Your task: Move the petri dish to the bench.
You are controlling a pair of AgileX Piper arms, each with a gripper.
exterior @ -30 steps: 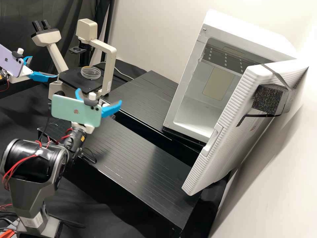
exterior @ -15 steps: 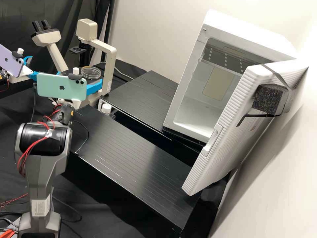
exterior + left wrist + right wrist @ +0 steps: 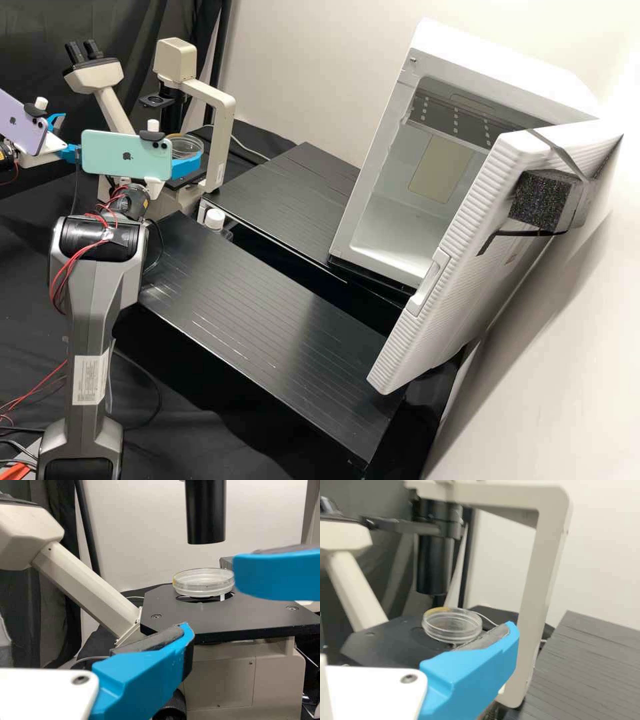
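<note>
Transfer not begun.
Petri dish (image 3: 202, 584) on microscope stage (image 3: 250, 620), my right gripper (image 3: 188, 162) and left gripper (image 3: 212, 603) wide; I judge grasp, carry, bench placement remain.

Petri dish (image 3: 203, 582) on microscope stage (image 3: 200, 617); cabinet (image 3: 507, 77) right of microscope (image 3: 223, 133), rear platform (image 3: 287, 193) between.

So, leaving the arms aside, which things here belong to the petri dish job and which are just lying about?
Part of the job:
petri dish, to be moved
microscope stage, under the dish
slatted black bench, probably the destination

Seemingly just there:
white cabinet, door open
foam block, strapped to that door
white-capped container, beside the bench
</note>
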